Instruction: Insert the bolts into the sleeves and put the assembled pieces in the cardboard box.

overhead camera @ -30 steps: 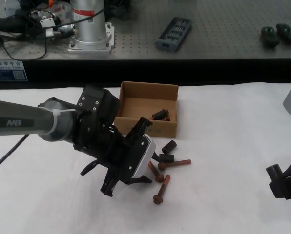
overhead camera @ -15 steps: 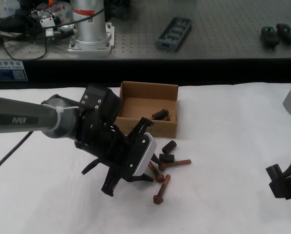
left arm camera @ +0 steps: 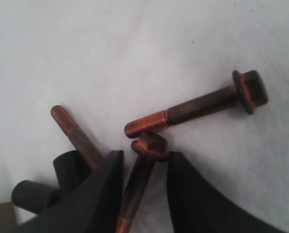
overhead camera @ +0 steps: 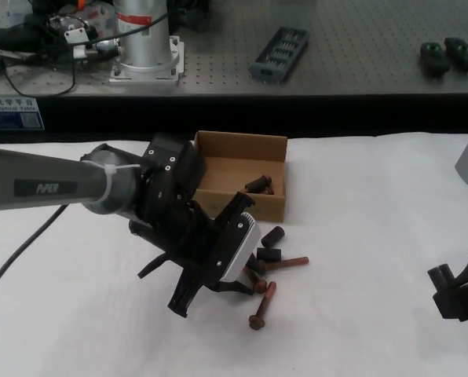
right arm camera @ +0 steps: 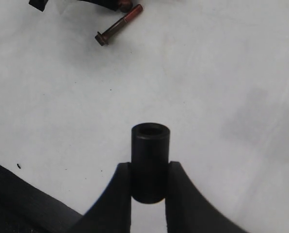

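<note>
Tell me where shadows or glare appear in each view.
High view: glare streaks the metal post, the cloth is evenly lit. Left wrist view: soft shadows edge the bolts. Right wrist view: a grey patch lies on the cloth near the sleeve.

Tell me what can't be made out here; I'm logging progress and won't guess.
- High view: the left hand covers part of the bolt pile; their count is unsure.
- High view: the cardboard box's near wall hides part of its floor.
- Left wrist view: a finger hides one bolt's head.
- Right wrist view: the opening at the sleeve's lower end faces away.
</note>
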Robot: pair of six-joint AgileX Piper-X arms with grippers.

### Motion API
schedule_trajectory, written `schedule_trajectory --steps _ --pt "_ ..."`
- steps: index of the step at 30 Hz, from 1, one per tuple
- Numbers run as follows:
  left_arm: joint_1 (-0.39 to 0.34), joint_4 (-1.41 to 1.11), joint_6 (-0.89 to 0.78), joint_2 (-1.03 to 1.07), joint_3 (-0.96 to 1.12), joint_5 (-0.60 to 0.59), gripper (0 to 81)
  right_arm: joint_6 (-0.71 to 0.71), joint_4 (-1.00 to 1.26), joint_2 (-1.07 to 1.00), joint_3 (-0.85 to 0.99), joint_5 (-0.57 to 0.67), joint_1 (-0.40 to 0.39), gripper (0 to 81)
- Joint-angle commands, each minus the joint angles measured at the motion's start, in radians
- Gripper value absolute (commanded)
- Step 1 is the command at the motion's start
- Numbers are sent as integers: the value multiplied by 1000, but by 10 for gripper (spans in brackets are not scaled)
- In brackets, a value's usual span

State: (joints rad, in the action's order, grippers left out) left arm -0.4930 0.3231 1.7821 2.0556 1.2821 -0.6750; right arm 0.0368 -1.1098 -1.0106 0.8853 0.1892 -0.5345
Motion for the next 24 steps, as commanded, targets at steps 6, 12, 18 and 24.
schedule_trajectory --steps 6,12,18,24 --pt "-31 51 -2 53 -2 13 130 -15 16 15 3 0 6 28" --pt "-31 66 -18 53 -2 36 68 -15 16 15 3 0 6 28" --pt "-31 67 -26 53 -2 41 6 -15 19 29 3 0 6 28" --pt "-35 69 -58 47 -2 43 6 -15 21 47 3 0 6 28"
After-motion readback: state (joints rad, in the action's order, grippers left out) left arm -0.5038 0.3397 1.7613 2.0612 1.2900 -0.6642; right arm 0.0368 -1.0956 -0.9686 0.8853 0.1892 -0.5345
